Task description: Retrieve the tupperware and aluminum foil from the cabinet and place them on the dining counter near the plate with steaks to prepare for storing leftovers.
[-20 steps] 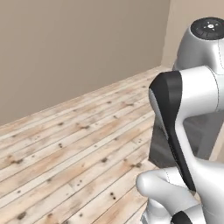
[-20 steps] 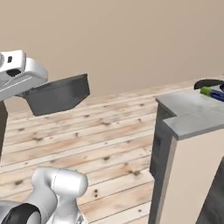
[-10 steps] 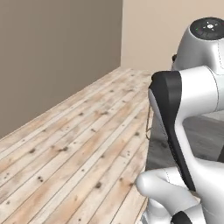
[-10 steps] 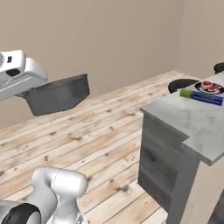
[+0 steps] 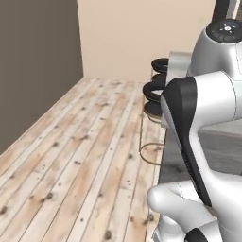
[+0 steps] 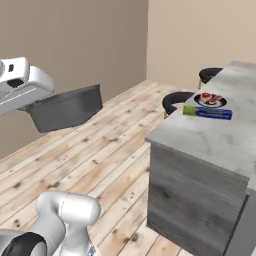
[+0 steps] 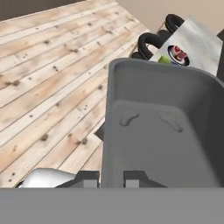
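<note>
One of the two items is already delivered, by the look of it: the aluminum foil (image 6: 207,112) lies on the dining counter (image 6: 215,142) at centre right of the right base view, just beside the plate with steaks (image 6: 210,100). You still have the second half to finish. The tupperware (image 6: 66,107) hangs in the air at centre left of that view, well apart from the counter, over the plank floor (image 6: 85,165). In the hand view the tub (image 7: 162,127) takes up the centre and right, open side toward the camera, and the gripper (image 7: 111,179) has its two tips drawn narrow at the bottom edge, pinching the near rim. I judge the carry as under way; what is left is the approach and a set-down near the plate.

Surface: light-grey marbled top, flat, with bare stone around foil and plate, so there is space for the tub. The near end panel is grey wood-grain.

Room: black stools (image 5: 156,90) stand along the counter at upper centre of the left base view. A dark wall (image 5: 33,66) fills that frame's left, a beige wall (image 5: 137,38) its top.
</note>
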